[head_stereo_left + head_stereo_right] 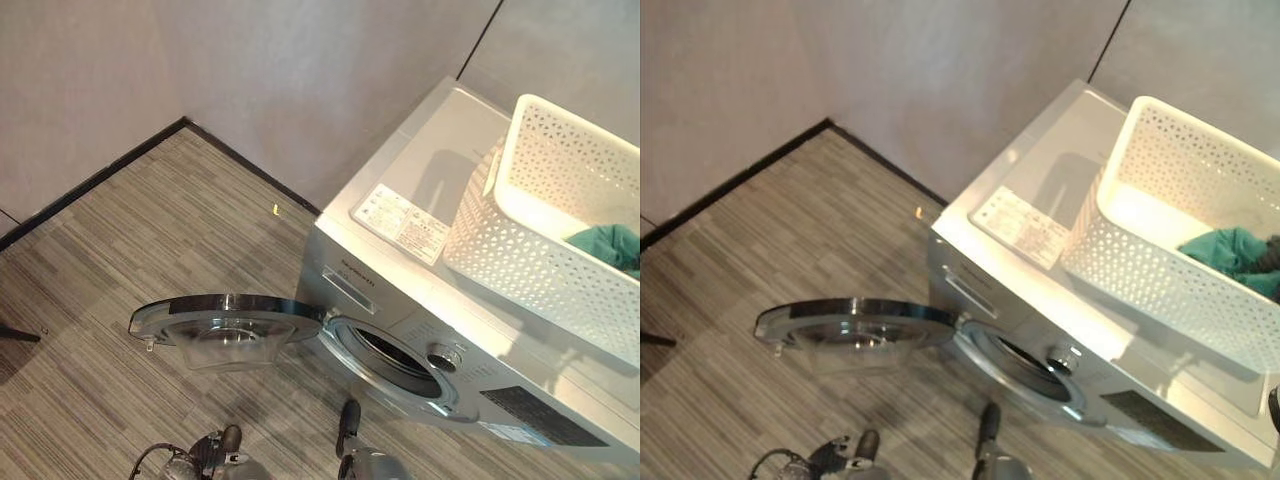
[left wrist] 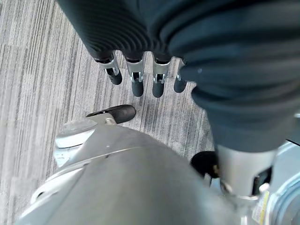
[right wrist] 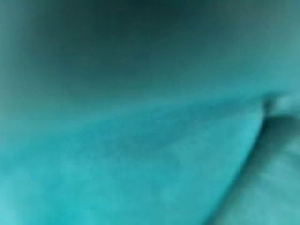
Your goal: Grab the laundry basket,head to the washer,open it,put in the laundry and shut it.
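Teal cloth [image 3: 140, 140] is being pressed against the right wrist camera; the right robot hand's grip cannot be told. The left robot hand [image 2: 140, 79] is being held released above the striped floor [image 1: 150, 230]. One white perforated laundry basket [image 1: 540, 240] is being carried on one silver washer [image 1: 400, 260], whose round door [image 1: 225, 320] is being left open.

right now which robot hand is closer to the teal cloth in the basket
The right. Its wrist camera looks at teal cloth from very close, so it is at the cloth in the basket. The left robot hand hangs low over the floor, away from it.
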### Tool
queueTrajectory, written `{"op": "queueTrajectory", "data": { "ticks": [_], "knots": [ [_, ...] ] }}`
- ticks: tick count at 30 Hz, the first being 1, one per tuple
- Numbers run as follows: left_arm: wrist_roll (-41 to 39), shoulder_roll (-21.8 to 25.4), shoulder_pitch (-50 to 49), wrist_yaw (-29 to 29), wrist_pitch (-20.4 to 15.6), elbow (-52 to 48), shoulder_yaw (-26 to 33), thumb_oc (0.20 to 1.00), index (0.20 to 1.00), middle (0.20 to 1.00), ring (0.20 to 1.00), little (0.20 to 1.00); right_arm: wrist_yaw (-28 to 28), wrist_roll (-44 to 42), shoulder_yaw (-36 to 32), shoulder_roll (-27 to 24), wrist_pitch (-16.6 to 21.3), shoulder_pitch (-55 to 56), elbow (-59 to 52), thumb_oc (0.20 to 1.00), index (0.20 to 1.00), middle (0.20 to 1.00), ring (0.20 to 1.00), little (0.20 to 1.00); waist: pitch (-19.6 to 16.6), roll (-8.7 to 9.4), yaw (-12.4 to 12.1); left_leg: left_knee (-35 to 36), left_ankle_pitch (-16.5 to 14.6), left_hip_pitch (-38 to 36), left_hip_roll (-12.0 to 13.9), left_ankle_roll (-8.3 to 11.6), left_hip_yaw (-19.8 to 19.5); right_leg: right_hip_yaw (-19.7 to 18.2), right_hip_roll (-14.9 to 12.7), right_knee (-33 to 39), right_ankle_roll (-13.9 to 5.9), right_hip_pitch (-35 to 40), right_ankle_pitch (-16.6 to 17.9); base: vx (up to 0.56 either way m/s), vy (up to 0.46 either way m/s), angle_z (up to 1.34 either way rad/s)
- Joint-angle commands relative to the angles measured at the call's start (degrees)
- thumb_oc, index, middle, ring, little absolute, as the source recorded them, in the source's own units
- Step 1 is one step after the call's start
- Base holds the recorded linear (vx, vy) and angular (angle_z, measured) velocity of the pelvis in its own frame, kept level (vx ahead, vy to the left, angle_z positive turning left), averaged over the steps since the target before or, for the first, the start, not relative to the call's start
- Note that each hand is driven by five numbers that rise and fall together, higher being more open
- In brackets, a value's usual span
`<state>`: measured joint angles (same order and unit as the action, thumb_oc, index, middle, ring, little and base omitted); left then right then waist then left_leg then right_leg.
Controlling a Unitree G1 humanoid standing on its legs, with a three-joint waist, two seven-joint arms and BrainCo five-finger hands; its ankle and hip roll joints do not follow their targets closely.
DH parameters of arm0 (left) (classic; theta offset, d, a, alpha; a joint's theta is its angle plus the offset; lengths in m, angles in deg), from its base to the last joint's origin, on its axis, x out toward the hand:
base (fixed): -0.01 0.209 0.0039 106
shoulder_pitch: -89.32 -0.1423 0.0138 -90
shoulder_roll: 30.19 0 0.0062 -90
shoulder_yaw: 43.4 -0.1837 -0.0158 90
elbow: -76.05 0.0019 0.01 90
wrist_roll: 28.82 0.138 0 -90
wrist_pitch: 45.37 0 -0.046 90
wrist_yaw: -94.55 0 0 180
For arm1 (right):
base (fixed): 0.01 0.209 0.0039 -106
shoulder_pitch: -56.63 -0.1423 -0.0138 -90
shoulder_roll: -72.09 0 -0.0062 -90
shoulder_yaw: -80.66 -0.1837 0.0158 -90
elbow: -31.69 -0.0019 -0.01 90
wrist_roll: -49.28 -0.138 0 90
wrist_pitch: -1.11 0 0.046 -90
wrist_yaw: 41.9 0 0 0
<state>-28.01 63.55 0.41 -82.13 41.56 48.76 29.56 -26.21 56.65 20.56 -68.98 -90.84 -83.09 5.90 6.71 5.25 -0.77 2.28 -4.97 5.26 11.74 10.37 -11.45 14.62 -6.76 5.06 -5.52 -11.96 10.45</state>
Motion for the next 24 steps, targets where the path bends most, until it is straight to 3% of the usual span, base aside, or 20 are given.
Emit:
{"op": "queueTrajectory", "data": {
  "ticks": [1, 3, 4, 9, 14, 19, 20, 24],
  "knots": [
    [2.5, 5.4, -0.5, -0.8, -3.1, -10.9, -4.2, 1.0, 1.0, 1.0, 1.0, 1.0, -9.9, -10.2, -5.4, 1.0, 2.4, -3.1, -2.0, 0.2, 0.2, 0.2, 0.2, 0.2, -0.4, 1.42, -1.2, 0.1, 0.8, 0.2, 0.8, -2.13, 1.9, -2.9, -6.6, -1.3, -6.06, 1.8, -4.8, 0.0, 0.0, 0.0],
    [2.5, 6.8, -1.3, -0.6, -3.6, -14.1, -3.7, 1.0, 1.0, 1.0, 1.0, 1.0, -11.0, -11.8, -7.0, 0.0, 2.8, -2.9, -2.8, 0.2, 0.2, 0.2, 0.2, 0.2, -0.6, 1.4, -1.3, 0.0, 0.6, 0.0, 0.7, -2.16, 1.9, -2.8, -6.7, -1.3, -6.11, 2.1, -4.9, 0.0, 0.0, 0.0],
    [2.4, 10.6, -3.8, -1.0, -4.8, -21.3, -1.1, 1.0, 1.0, 1.0, 1.0, 1.0, -13.7, -15.3, -10.6, -2.8, 4.1, -3.8, -4.9, 0.2, 0.2, 0.2, 0.2, 0.2, -1.2, 1.27, -1.8, 0.0, 0.1, -0.6, 0.6, -2.17, 1.8, -2.5, -6.8, -1.3, -6.2, 3.1, -5.1, 0.0, 0.0, 0.0],
    [0.2, 15.4, -9.5, -1.6, -6.0, -32.7, 6.5, 1.0, 1.0, 1.0, 1.0, 1.0, -16.2, -20.7, -15.2, -6.4, 5.7, -4.9, -7.0, 0.2, 0.2, 0.2, 0.2, 0.2, -2.3, 1.51, -2.5, -0.2, -0.5, -1.4, 0.6, -2.24, 1.3, -1.9, -7.0, -1.4, -6.3, 4.4, -5.3, 0.03, 0.001, 0.05],
    [1.3, 21.1, -21.6, -2.0, -7.2, -52.4, 23.5, 1.0, 1.0, 1.0, 1.0, 1.0, -18.6, -26.8, -17.7, -12.0, 7.3, -9.3, -11.0, 0.2, 0.2, 0.2, 0.2, 0.2, -4.4, 1.68, -3.9, -0.9, -1.5, -3.2, 0.8, -2.09, 1.1, -0.9, -7.1, -1.5, -6.21, 7.0, -6.0, 0.01, -0.002, 0.02],
    [2.5, 24.6, -28.2, -2.1, -7.6, -63.9, 35.0, 1.0, 1.0, 1.0, 1.0, 1.0, -19.7, -30.3, -15.2, -13.8, 7.2, -16.7, -10.8, 0.2, 0.2, 0.2, 0.2, 0.2, -5.9, 2.07, -5.1, -1.0, -2.0, -4.5, 0.9, -2.07, 1.0, -0.5, -6.9, -1.6, -6.05, 8.4, -6.6, 0.0, 0.0, 0.0],
    [1.1, 24.7, -31.4, -2.0, -7.5, -69.3, 41.3, 1.0, 1.0, 1.0, 1.0, 1.0, -20.0, -30.8, -11.7, -14.0, 6.8, -21.4, -10.8, 0.2, 0.2, 0.2, 0.2, 0.2, -6.6, 2.19, -5.4, -1.0, -2.0, -5.1, 1.1, -2.08, 1.1, -0.4, -6.8, -1.7, -5.94, 9.0, -6.8, 0.0, 0.0, 0.0],
    [-1.9, 26.0, -30.3, -3.0, -7.8, -75.1, 46.6, 1.0, 1.0, 1.0, 1.0, 1.0, -20.7, -32.4, -5.5, -11.2, 6.7, -29.2, -11.8, 0.2, 0.2, 0.2, 0.2, 0.2, -7.9, 1.74, -5.0, -1.0, -2.0, -5.9, 1.1, -2.1, 1.4, -0.7, -6.6, -1.7, -5.7, 9.6, -7.0, 0.0, 0.0, 0.0]
  ]
}}
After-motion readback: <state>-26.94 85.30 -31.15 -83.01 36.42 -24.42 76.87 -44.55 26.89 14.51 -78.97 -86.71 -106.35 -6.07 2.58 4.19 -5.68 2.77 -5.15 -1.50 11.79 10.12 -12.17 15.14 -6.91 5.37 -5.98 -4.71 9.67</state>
